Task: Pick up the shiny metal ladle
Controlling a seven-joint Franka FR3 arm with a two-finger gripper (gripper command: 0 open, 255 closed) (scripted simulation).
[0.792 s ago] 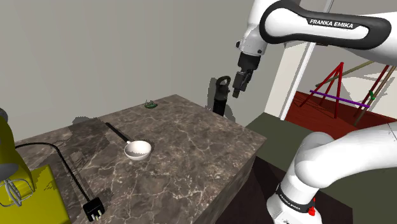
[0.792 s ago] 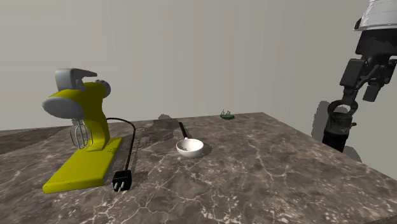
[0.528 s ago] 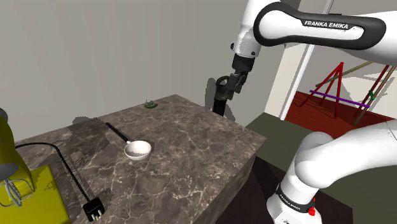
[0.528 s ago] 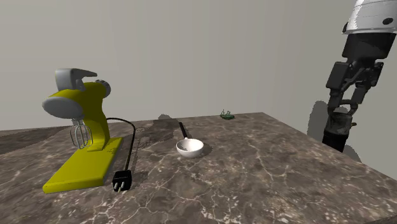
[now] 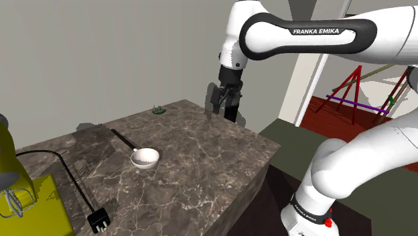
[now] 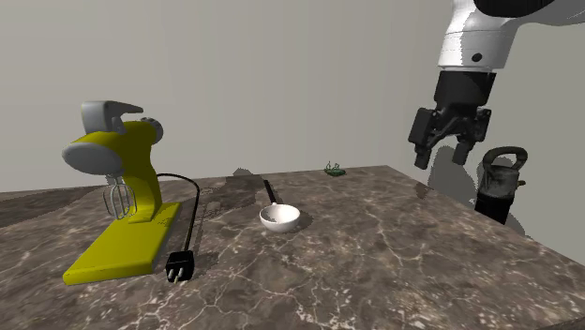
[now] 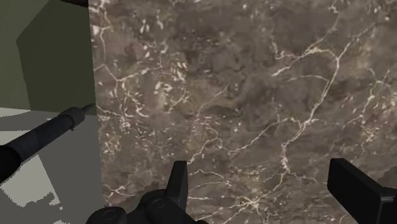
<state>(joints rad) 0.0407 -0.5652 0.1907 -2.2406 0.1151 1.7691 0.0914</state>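
The ladle point(image 5: 145, 157) lies on the dark marble counter point(image 5: 201, 151), a pale round bowl with a thin dark handle running away toward the wall. It sits mid-counter in the second exterior view too, ladle point(image 6: 279, 218). My gripper point(image 5: 221, 112) hangs open above the counter's far corner, well off to the shoulder view's right of the ladle and higher than it. The gripper point(image 6: 441, 155) holds nothing. In the wrist view the gripper point(image 7: 267, 191) has its fingers point(image 7: 179, 183) wide apart over bare marble point(image 7: 222, 95) near the counter's edge.
A yellow stand mixer point(image 6: 122, 187) stands at the second exterior view's left, its black cord and plug point(image 6: 180, 267) trailing forward. A small green object point(image 6: 333, 170) sits at the back edge. A dark handled bottle point(image 6: 497, 183) stands beyond the counter. A red easel point(image 5: 352, 94) is farther off.
The arm has swung toward the shoulder view's left, carrying the gripper from beside the dark bottle to above the counter's far corner. The ladle has not moved.
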